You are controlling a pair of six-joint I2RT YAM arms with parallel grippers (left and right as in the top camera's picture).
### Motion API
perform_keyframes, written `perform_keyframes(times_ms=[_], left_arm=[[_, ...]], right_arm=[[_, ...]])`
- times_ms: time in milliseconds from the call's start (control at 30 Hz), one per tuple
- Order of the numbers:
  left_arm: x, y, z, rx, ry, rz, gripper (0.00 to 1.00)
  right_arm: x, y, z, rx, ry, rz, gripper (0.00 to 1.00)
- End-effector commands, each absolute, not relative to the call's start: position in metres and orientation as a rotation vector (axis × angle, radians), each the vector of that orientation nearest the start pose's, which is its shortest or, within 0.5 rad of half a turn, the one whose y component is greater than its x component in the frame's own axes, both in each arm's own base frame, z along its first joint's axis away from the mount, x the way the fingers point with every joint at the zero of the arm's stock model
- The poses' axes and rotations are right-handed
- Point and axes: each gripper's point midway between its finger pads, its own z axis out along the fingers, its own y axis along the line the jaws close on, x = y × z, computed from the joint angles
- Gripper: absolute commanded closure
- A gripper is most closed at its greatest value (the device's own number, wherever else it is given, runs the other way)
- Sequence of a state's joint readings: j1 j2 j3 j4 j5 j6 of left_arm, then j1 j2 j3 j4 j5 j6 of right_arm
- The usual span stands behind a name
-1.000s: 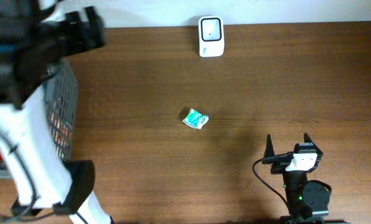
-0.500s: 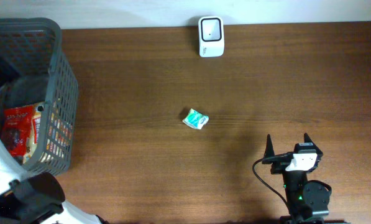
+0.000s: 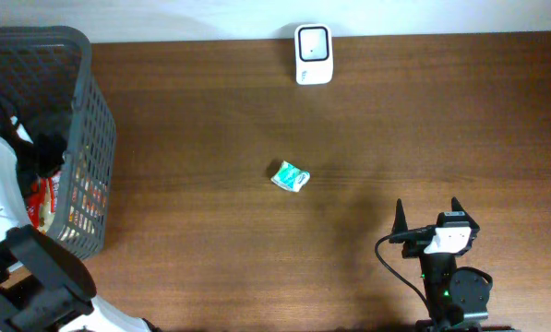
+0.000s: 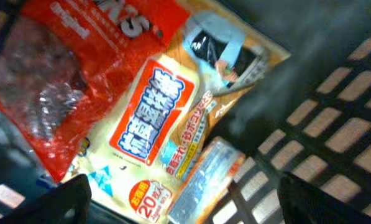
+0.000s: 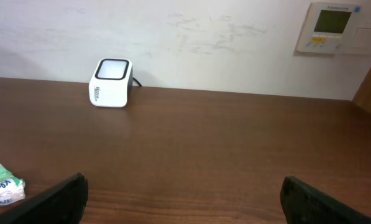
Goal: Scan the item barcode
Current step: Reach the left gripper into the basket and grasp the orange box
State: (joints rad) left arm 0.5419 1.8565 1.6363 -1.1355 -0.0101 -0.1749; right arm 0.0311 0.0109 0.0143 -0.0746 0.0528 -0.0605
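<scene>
**Overhead**
- Tabletop (image 3: 210, 249): dark wood.
- Basket (image 3: 95, 138): grey mesh, far left. The left arm (image 3: 0, 180) reaches down into it and hides most of the contents.
- Barcode scanner (image 3: 312, 53): white box at the far edge, centre, well apart from the basket.
- Green-and-white packet (image 3: 291, 176): small, lying alone mid-table.
- Right pincer (image 3: 427, 219): near right, fingers spread apart, holding nothing.

**Left wrist**
- Left pincer (image 4: 185, 208): fingers wide apart at the two lower corners, nothing between them. It hovers above the basket contents.
- White-and-yellow pouch (image 4: 151, 115): probably the item to scan, since it lies most directly below the pincer.
  - Look: flat, slanted, glossy film with a red-bordered label panel and printed characters. No barcode shows on the upper face.
  - Handling, as judged: light, soft, crinkly and slippery.
  - Hold, as judged: best pinched across a free edge or sealed margin, not on the slick middle. It would likely need turning to show its code.
- Red packet (image 4: 54, 74): on the pouch's left, overlapping it.
- Silver-blue packet (image 4: 201, 180): touching the pouch's lower right.

**Right wrist**
- The right pincer's fingers are parted at the frame corners, with nothing between them.
- The scanner stands left of centre against the wall.
- The green-and-white packet lies near left.
- Wall panel (image 5: 337, 28): upper right.
</scene>
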Motion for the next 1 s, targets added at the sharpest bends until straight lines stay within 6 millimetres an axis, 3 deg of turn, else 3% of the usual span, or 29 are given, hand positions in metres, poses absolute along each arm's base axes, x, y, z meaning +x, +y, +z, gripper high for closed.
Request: perform_keyframes(times_ms=[0, 167, 333, 400, 633, 700, 800, 867, 933, 967], left_arm=[[0.333, 0.207, 0.120, -1.017, 2.776, 0.093, 0.07], [0.328, 0.205, 0.116, -1.036, 2.796, 0.094, 0.16], [0.317, 0.197, 0.084, -1.071, 2.861, 0.067, 0.16], [0.318, 0.190, 0.073, -1.077, 2.887, 0.004, 0.16], [0.328, 0.170, 0.048, -1.077, 2.922, -0.221, 0.30], [0.328, 0.170, 0.043, -1.050, 2.939, -0.223, 0.58], [0.331, 0.173, 0.046, -1.046, 2.927, -0.219, 0.77], [0.337, 0.176, 0.058, -1.040, 2.914, -0.213, 0.95], [0.343, 0.180, 0.078, -1.032, 2.899, -0.207, 1.00], [0.349, 0.184, 0.098, -1.024, 2.882, -0.199, 1.00]], right_arm=[[0.246, -0.005, 0.157, -0.024, 1.645, -0.082, 0.02], [0.246, -0.005, 0.157, -0.024, 1.644, -0.082, 0.02], [0.246, -0.005, 0.157, -0.025, 1.645, -0.082, 0.02], [0.246, -0.005, 0.157, -0.025, 1.645, -0.082, 0.02], [0.246, -0.005, 0.157, -0.024, 1.644, -0.082, 0.02], [0.246, -0.005, 0.157, -0.025, 1.645, -0.082, 0.02], [0.246, -0.005, 0.157, -0.025, 1.645, -0.082, 0.02], [0.246, -0.005, 0.157, -0.024, 1.645, -0.082, 0.02], [0.246, -0.005, 0.157, -0.025, 1.645, -0.082, 0.02], [0.246, -0.005, 0.157, -0.024, 1.645, -0.082, 0.02]])
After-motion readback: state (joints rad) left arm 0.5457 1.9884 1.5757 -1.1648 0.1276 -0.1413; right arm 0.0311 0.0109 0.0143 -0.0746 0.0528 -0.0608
